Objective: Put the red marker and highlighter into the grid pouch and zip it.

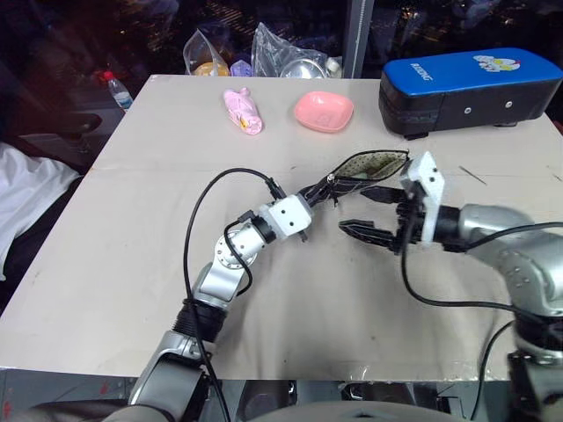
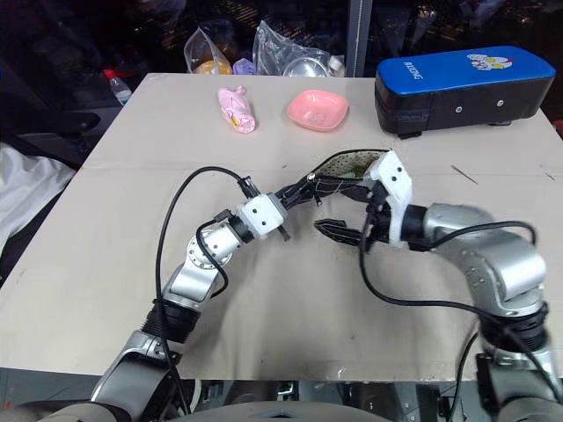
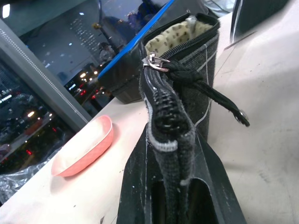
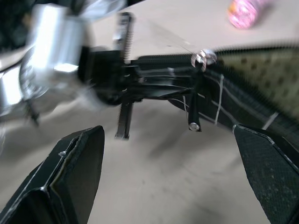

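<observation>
— So, what is your left gripper (image 3: 175, 186) doing?

— I have it closed on one end of the grid pouch (image 3: 189, 70), pinching the zipper edge between its fingers. The pouch sticks out from that gripper toward my right gripper, held up with its mouth gaping. From the wrist I see the pale dotted lining inside, the silver zipper slider (image 3: 156, 62) close ahead of my fingers, and a dark cord pull (image 3: 210, 93) hanging off it.

— And the right one?

— My right gripper (image 1: 369, 211) is spread wide and holds nothing. It sits just beside the pouch, below its open mouth, its fingers pointing across at my left gripper. Between its two fingers I see the pouch's gridded side and the dangling pull, apart from both pads.

— Where are the red marker and the highlighter?

— I can't make them out; whatever lies inside the pouch is hidden by its walls.

— Anything else around?

— Beyond my grippers, a pink dish (image 1: 324, 111), a pink wrapped item (image 1: 244, 112) and a big blue-and-black case (image 1: 471, 90) stand well apart from the pouch. Clear bags (image 1: 290, 54) lie at the far edge.
</observation>
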Controlling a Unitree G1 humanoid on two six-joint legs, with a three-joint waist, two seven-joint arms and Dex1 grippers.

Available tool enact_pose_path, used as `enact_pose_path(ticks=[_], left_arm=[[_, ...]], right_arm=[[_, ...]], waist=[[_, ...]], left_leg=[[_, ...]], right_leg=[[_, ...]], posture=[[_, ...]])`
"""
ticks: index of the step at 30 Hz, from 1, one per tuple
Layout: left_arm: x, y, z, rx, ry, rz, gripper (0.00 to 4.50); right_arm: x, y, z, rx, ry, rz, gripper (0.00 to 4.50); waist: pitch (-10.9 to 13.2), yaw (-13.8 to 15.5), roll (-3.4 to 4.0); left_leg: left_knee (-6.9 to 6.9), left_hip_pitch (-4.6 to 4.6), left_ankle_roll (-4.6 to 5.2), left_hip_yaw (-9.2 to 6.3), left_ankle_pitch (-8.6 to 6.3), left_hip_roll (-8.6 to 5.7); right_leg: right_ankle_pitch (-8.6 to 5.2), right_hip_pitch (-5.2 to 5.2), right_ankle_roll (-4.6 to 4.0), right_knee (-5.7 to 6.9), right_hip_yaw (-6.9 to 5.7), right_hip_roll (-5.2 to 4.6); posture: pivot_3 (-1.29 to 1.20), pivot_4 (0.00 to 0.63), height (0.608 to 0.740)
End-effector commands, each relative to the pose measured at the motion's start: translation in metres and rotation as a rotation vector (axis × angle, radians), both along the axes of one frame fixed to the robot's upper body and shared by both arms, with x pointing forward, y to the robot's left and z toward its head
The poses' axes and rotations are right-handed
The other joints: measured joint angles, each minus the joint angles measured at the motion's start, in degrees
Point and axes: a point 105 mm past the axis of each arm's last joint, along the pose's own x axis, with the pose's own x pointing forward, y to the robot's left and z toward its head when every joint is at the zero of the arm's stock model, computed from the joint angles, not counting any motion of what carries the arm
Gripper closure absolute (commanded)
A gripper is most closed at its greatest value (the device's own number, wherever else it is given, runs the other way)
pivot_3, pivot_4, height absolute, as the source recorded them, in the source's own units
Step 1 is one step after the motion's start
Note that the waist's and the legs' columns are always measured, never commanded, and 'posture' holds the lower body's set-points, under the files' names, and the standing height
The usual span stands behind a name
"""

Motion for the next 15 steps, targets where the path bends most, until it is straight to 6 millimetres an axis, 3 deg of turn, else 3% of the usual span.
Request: enact_pose_path(ticks=[1, 15], left_arm=[[-0.002, -0.003, 0.011, -0.012, -0.04, -0.029, 4.5], [-0.004, -0.004, 0.007, 0.03, -0.057, -0.036, 4.5]], right_arm=[[0.007, 0.003, 0.012, 0.037, -0.023, -0.077, 0.06], [0.017, 0.02, 0.014, 0.108, 0.018, -0.143, 0.06]], waist=[[0.0, 0.0, 0.0], [0.0, 0.0, 0.0]], left_leg=[[0.0, 0.0, 0.0, -0.01, 0.0, 0.0], [-0.02, -0.02, 0.0, -0.01, 0.0, -0.01]], right_leg=[[0.0, 0.0, 0.0, -0.02, -0.01, 0.01], [-0.01, 0.0, 0.01, -0.05, -0.01, 0.07]], posture=[[0.0, 0.15, 0.74], [0.0, 0.15, 0.74]])
